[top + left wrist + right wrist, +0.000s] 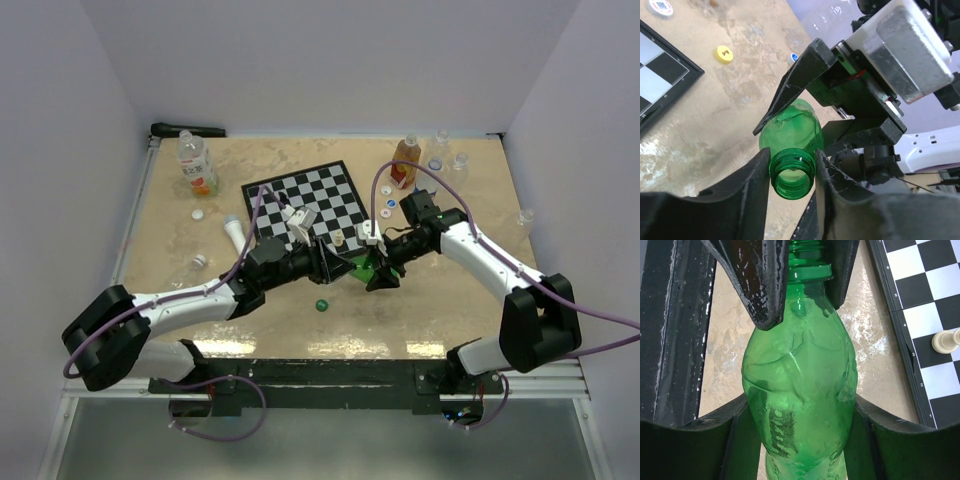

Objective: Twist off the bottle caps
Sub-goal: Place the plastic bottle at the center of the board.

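Observation:
A green bottle (pixel 362 266) is held above the table between both grippers. My right gripper (pixel 800 435) is shut on its body (pixel 800 390). My left gripper (pixel 792 172) is shut on its threaded neck (pixel 791 175), one finger on each side. The bottle's mouth is open with no cap on it. A green cap (pixel 322 305) lies on the table just in front of the grippers. A yellow cap (pixel 724 54), a blue cap (pixel 794 57) and a white cap (pixel 661 7) lie on the table beyond.
A chessboard (pixel 305 200) lies behind the grippers, with pale chess pieces (pixel 945 340) on it. An orange-labelled bottle (pixel 405 162) and clear bottles (pixel 459 163) stand at the back right. A labelled bottle (pixel 197 165) stands back left, near a white tube (pixel 236 236).

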You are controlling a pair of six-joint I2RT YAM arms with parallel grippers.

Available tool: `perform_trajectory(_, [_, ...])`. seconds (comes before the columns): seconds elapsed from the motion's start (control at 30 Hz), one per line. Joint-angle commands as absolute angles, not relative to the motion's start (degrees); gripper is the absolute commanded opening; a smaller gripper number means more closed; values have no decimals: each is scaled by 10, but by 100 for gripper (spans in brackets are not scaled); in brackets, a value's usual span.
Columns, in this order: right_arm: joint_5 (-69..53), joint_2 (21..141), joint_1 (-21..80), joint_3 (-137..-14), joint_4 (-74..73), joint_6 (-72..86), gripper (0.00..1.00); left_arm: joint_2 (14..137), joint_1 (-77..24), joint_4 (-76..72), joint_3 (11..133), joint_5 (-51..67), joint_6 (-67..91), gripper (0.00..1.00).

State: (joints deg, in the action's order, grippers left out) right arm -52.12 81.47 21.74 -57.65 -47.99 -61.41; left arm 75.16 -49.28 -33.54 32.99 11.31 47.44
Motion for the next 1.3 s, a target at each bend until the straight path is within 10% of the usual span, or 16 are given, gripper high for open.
perform_trajectory(0.0, [-548, 818, 221, -592, -470, -608, 6, 751, -496, -349, 359, 93, 453, 29])
perform_trajectory(0.23, [-542, 817, 221, -592, -469, -607, 17, 727, -496, -283, 374, 91, 423, 0])
perform_trajectory(0.4, [-543, 811, 221, -594, -486, -627, 70, 694, -495, -203, 389, 81, 386, 0])
perform_trajectory(0.43, [-545, 807, 221, -595, -492, -634, 98, 688, -495, -184, 395, 80, 378, 0])
perform_trajectory(1.27, [-508, 754, 192, -590, -490, -649, 98, 591, -391, 424, 697, -112, 178, 0])
